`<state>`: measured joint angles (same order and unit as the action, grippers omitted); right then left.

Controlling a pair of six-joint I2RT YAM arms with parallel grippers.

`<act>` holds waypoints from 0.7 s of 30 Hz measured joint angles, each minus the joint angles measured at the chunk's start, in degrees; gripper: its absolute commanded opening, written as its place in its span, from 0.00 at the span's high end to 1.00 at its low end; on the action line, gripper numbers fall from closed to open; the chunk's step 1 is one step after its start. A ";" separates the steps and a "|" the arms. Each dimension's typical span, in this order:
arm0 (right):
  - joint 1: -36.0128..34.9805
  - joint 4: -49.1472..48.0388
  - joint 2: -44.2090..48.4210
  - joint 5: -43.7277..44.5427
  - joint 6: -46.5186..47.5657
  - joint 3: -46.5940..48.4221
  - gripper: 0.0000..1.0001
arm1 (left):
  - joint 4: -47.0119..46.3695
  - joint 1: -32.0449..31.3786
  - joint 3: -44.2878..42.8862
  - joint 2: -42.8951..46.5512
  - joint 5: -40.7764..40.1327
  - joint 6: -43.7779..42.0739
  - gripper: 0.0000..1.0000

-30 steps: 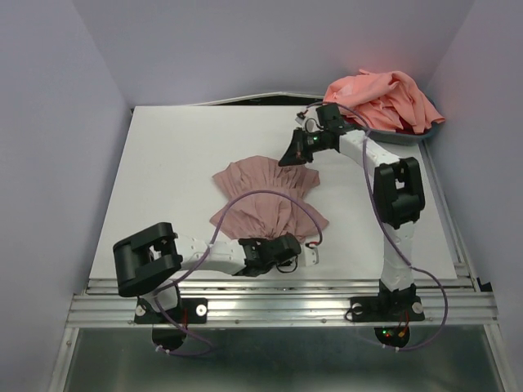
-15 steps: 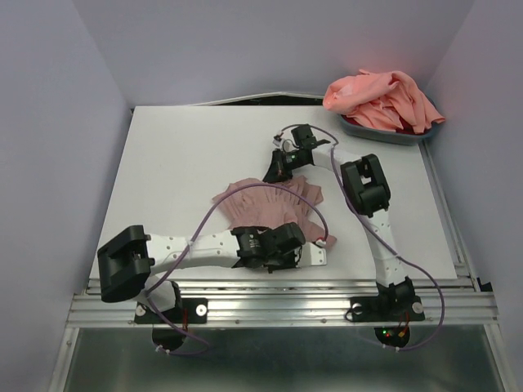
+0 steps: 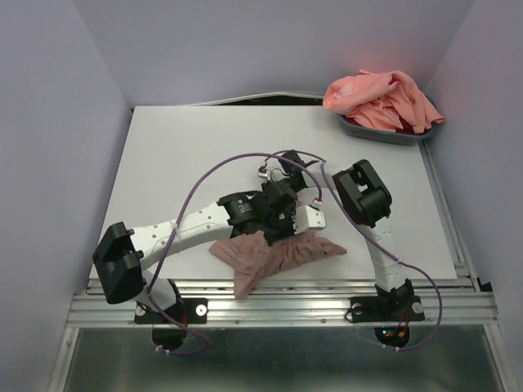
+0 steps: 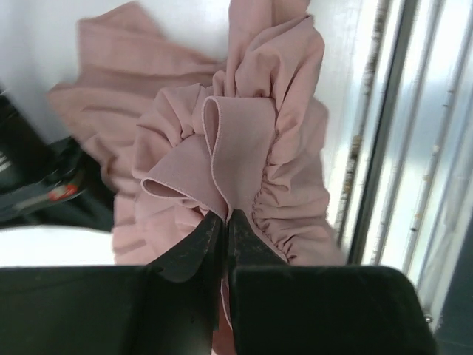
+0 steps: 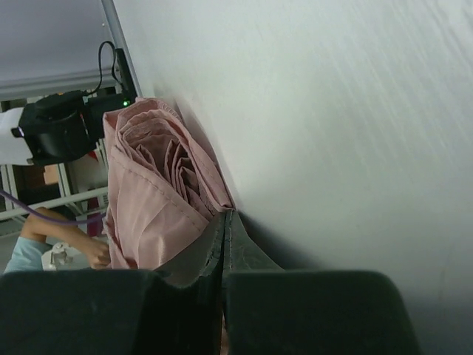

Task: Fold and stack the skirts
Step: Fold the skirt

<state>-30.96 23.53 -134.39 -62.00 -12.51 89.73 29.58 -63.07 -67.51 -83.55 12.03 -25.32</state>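
Observation:
The mauve-pink skirt (image 3: 282, 251) lies bunched in a strip along the table's near edge, with one end drooping over it. In the left wrist view my left gripper (image 4: 224, 216) is shut on a gathered fold of that skirt (image 4: 244, 140). My right gripper (image 5: 224, 214) is shut on the edge of the skirt's layered folds (image 5: 159, 192), low against the table. From above, both wrists crowd together over the skirt's far side, and the left arm (image 3: 245, 208) hides the right fingertips. The salmon-coral skirt (image 3: 380, 96) is heaped at the back right.
A grey bin (image 3: 392, 135) at the back right corner holds the salmon skirt. The metal rail (image 3: 278, 306) runs just past the near table edge (image 3: 188, 282), close under the hanging fabric. Purple cables loop over both arms. Walls close in the left, right and back.
The right gripper has swept down and nearer with the mauve skirt. It was spread at mid-table and now sits gathered at the near edge. The right arm folded back towards its base; the left lifted nearly in place.

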 measured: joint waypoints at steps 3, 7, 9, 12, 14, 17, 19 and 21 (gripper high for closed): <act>0.50 0.37 0.46 -1.05 0.96 -1.62 0.99 | 0.09 6.21 -0.59 0.00 1.55 -1.62 1.00; 0.70 0.50 0.55 -1.57 1.42 -1.84 0.99 | -0.31 12.17 0.00 -0.22 1.90 -3.74 1.00; 0.70 0.57 0.55 -1.68 1.73 -1.84 0.99 | -1.70 13.84 1.53 -0.24 2.27 -4.72 1.00; 0.70 0.81 0.55 -1.68 2.03 -1.81 0.99 | -4.02 15.96 4.94 -0.87 2.86 -5.92 1.00; 0.70 1.16 0.55 -1.66 2.25 -1.64 0.99 | -5.57 16.72 6.75 -2.03 2.99 -6.54 1.00; 0.70 2.32 0.55 -1.64 2.54 -0.94 0.99 | -8.41 17.27 8.50 -4.22 2.93 -7.10 1.00; 0.70 3.21 0.50 -1.38 2.78 -0.22 0.99 | -10.93 17.53 9.42 -5.70 2.80 -7.32 1.00; 0.70 3.87 0.42 -0.98 3.17 0.33 0.99 | -12.85 17.94 9.84 -6.95 2.73 -7.56 1.00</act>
<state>-30.26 27.40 -133.97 -62.98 -9.34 90.06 16.73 -45.12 -57.67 -90.50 14.76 -32.88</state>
